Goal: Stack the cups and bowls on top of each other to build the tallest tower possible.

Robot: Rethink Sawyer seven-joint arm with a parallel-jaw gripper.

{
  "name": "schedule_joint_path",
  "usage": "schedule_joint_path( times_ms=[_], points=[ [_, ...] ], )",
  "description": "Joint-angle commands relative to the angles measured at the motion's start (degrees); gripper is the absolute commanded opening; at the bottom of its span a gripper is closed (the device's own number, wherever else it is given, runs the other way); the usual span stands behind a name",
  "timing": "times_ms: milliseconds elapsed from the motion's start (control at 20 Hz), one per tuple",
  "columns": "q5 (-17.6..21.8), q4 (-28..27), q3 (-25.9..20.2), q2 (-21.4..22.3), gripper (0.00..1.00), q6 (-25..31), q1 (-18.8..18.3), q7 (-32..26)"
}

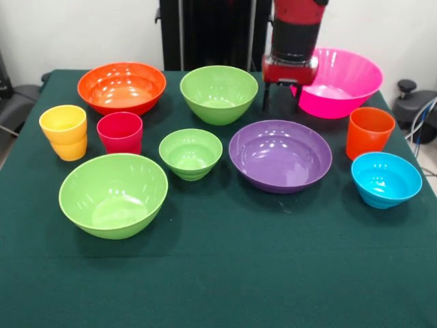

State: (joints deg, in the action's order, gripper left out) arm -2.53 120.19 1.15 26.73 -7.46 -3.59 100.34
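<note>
All cups and bowls stand apart on the green cloth, and no tower shows. At the back are the orange bowl (pixel 121 87), a large lime bowl (pixel 218 93) and the pink bowl (pixel 341 82). In the middle row stand the yellow cup (pixel 64 132), red cup (pixel 120 132), small lime bowl (pixel 190 153), purple bowl (pixel 280 156) and orange cup (pixel 369 132). Nearer the front are a second large lime bowl (pixel 113 195) and the blue bowl (pixel 386 179). My gripper (pixel 282 102) hangs open and empty between the back lime bowl and the pink bowl.
The dark green cloth (pixel 225 273) covers the table. A black chair (pixel 13 102) stands off the left edge. More dark equipment with cables (pixel 416 109) sits off the right edge.
</note>
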Motion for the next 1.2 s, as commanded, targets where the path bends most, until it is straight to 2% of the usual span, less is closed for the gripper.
schedule_joint_path(
  times_ms=[50, 150, 350, 500, 900, 1150, 1200],
  points=[
    [3.8, -5.6, -1.9, -7.7, 1.00, -2.3, -1.5, 5.8],
    [4.5, -5.8, -0.8, -7.0, 1.00, -0.8, -0.5, 4.3],
    [6.2, -4.4, -2.5, -4.5, 1.00, 0.8, -2.3, 4.3],
    [7.3, -4.8, -2.7, -4.6, 1.00, 1.2, -2.7, 4.2],
    [7.2, -5.2, 0.1, -3.5, 1.00, 0.4, -0.3, 5.5],
    [7.3, -3.8, -2.1, -1.5, 1.00, 0.2, -2.1, 7.0],
    [5.8, -2.7, -1.6, -0.2, 1.00, 0.3, -1.6, 8.6]
  ],
)
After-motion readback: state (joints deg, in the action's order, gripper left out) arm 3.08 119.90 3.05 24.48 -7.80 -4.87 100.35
